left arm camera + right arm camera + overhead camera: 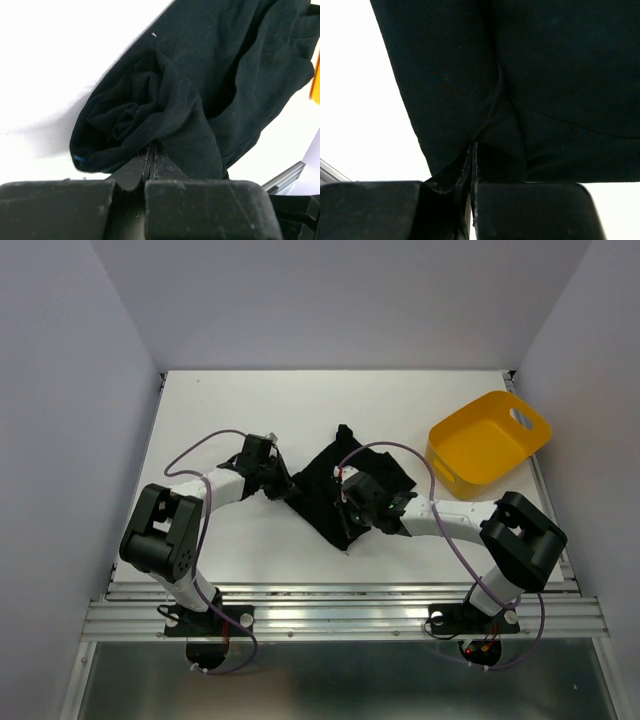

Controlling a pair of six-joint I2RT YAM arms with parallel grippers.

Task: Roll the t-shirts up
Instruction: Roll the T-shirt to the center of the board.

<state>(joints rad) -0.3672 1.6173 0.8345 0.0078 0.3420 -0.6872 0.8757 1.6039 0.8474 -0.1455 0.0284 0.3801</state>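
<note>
On the left, the left claw (151,157) is closed on the t-shirt (318,483), with a fold of black cloth pinched between its two pressed-together fingers. Just beyond its tips the fabric is bunched into a loose spiral that rests on the white counter (250,410). This looks like one end of a partly wound roll, and the grip probably serves to keep that end from slackening while the rest is dealt with. The garment lies in the middle of the counter as a rumpled diamond. The left claw is at its left corner, and the cloth spreads away from it toward the far right. On the garment's near right side, the right claw (472,150) is also shut tight on the shirt, nipping an edge where a seam or crease runs into its tips. The flatter, unrolled cloth lies ahead of and above it in the wrist view. With both ends held, the cloth can likely be tensioned or turned evenly. Farther right stands the yellow tub (470,476), near the shirt's right edge but apparently not touching it.
</note>
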